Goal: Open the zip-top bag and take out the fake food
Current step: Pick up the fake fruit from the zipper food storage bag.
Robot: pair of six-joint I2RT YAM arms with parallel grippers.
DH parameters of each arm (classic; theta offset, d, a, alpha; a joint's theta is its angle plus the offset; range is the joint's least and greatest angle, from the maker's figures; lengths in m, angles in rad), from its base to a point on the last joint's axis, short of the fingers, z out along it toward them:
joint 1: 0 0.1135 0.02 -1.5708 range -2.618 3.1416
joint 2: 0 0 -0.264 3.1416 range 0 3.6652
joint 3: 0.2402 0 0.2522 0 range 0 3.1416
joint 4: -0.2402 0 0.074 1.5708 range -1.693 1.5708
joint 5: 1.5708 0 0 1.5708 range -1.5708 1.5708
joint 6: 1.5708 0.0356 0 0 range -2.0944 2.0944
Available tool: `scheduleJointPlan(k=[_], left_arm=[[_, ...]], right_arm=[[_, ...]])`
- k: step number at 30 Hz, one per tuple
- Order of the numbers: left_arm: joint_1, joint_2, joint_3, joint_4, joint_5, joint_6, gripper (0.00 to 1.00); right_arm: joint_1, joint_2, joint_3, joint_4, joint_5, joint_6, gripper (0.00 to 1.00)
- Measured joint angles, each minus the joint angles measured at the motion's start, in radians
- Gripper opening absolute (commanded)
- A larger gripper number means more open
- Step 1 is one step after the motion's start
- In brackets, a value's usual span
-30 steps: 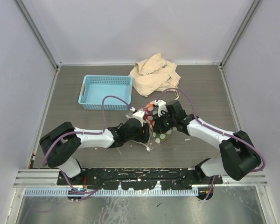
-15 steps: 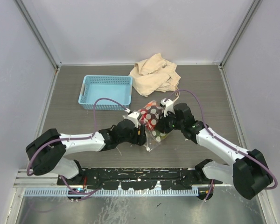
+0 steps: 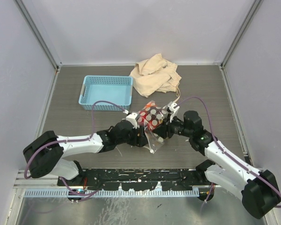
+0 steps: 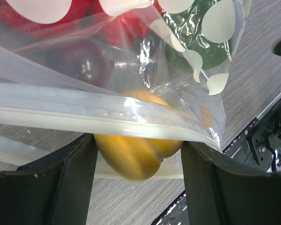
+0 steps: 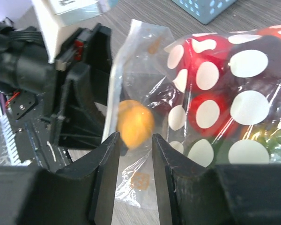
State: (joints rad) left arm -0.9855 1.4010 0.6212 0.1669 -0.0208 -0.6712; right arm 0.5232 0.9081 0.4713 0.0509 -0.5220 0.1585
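The zip-top bag (image 3: 152, 118), clear with white dots, lies mid-table between both grippers. Red, dark maroon and green fake food shows through it (image 5: 210, 110). In the left wrist view an orange fruit (image 4: 136, 152) sits in the bag's mouth, under the white zip strip (image 4: 84, 117). My left gripper (image 4: 139, 143) is shut on that fruit, one finger against each side. From above, the left gripper (image 3: 141, 136) is at the bag's near-left edge. My right gripper (image 5: 135, 140) is open just short of the bag, with only the film and the orange fruit (image 5: 136, 123) beyond its gap. Seen from above, it (image 3: 163, 130) is at the bag's right side.
A light blue basket (image 3: 106, 92) stands at the back left. A beige cloth bag (image 3: 155, 75) lies crumpled at the back centre. The table's near edge and the black base rail (image 4: 267, 140) run close in front of the left gripper.
My right gripper has opened, let go of the bag and risen. The left arm has stretched out lower, still holding at the bag's mouth.
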Motion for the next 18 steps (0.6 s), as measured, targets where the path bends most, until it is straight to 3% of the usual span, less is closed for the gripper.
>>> scheduleJointPlan(k=[7, 18], left_arm=[[0.020, -0.014, -0.037, 0.024, 0.038, -0.036, 0.18], [0.046, -0.014, -0.061, 0.089, 0.109, -0.081, 0.18]], right_arm=[[0.000, -0.141, -0.075, 0.084, -0.081, 0.044, 0.44], [0.000, -0.182, -0.110, 0.153, -0.143, 0.091, 0.48]])
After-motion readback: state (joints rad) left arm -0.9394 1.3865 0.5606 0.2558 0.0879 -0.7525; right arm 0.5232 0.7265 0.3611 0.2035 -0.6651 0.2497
